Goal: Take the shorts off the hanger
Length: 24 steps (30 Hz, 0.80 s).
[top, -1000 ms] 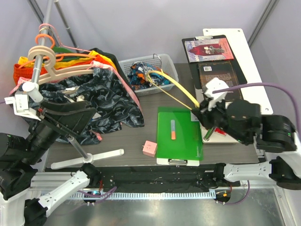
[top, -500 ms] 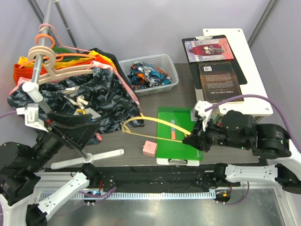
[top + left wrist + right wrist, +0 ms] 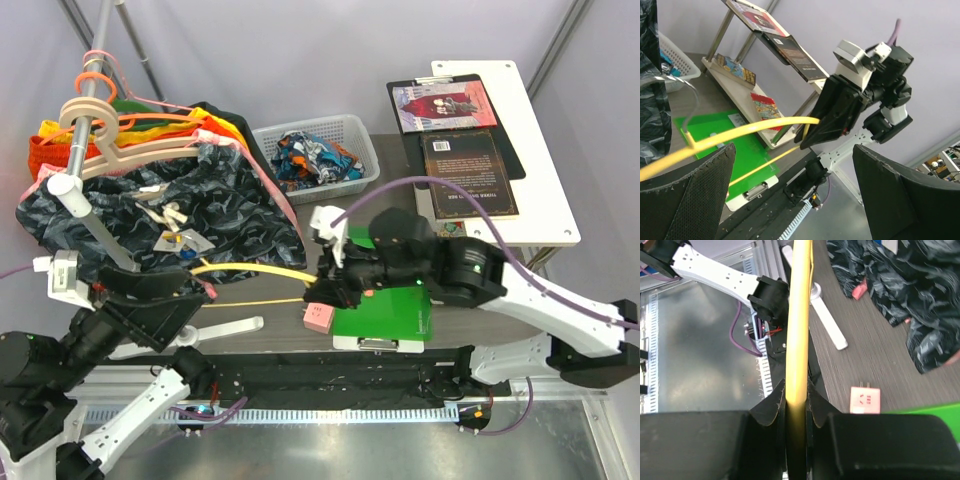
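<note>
No lettering can be read; print on the dark book [image 3: 468,175] is too small

- Top external: high behind the arm bases, facing down on the whole counter [image 3: 390,195].
- Left wrist: high, facing right along the hanger [image 3: 755,127] toward the right gripper [image 3: 807,136].
- Right wrist: close on the hanger, facing left.
- Shared: hanger.
</note>
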Motion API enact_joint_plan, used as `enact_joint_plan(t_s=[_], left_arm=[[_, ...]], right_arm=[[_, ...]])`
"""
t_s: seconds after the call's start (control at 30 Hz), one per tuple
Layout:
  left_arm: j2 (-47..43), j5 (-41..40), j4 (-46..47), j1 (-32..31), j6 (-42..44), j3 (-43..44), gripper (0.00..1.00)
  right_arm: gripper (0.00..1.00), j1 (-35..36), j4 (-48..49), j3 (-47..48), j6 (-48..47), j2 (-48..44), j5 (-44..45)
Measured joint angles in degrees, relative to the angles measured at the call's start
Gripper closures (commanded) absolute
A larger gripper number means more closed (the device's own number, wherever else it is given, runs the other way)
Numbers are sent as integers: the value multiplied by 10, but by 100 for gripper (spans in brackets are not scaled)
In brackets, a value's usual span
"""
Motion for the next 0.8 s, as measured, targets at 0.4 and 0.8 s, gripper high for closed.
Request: enact_joint_plan(t_s=[0.4, 0.8], left_arm=[[-95, -13, -66, 0, -21, -18, 2], [-97, -25, -97, 0, -26, -20, 3]], right_arm=[[99, -20, 40, 153, -45, 122, -26], [99, -46, 28, 179, -96, 108, -57]])
